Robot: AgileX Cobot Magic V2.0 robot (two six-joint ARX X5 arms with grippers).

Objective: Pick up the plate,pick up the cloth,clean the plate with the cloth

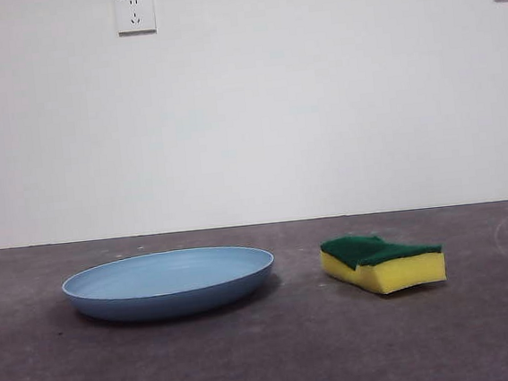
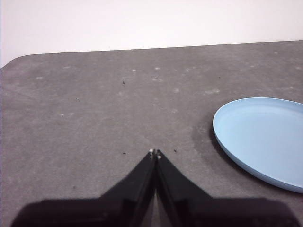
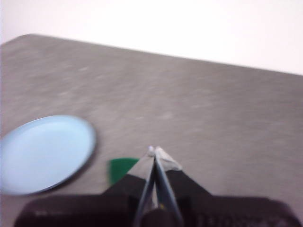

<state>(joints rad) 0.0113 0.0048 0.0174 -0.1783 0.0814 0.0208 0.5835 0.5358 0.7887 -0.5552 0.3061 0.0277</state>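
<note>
Plate (image 1: 168, 282) sits left on the table (image 1: 270, 360), sponge (image 1: 383, 263) right. Both end effectors, left (image 2: 155, 152) and right (image 3: 154, 150), are closed, empty; left should open, grip the near rim.

The wide, round, shallow plastic plate (image 1: 168, 282) is a plain matte light blue with no pattern. The small rectangular foam sponge (image 1: 384, 263) is bright yellow below and dark green on its scouring top. The table's dark grey surface (image 1: 270, 360) is mottled with paler specks. The wall (image 1: 246, 110) is white, with two white sockets (image 1: 134, 13). Both grippers' jaws are black.
</note>
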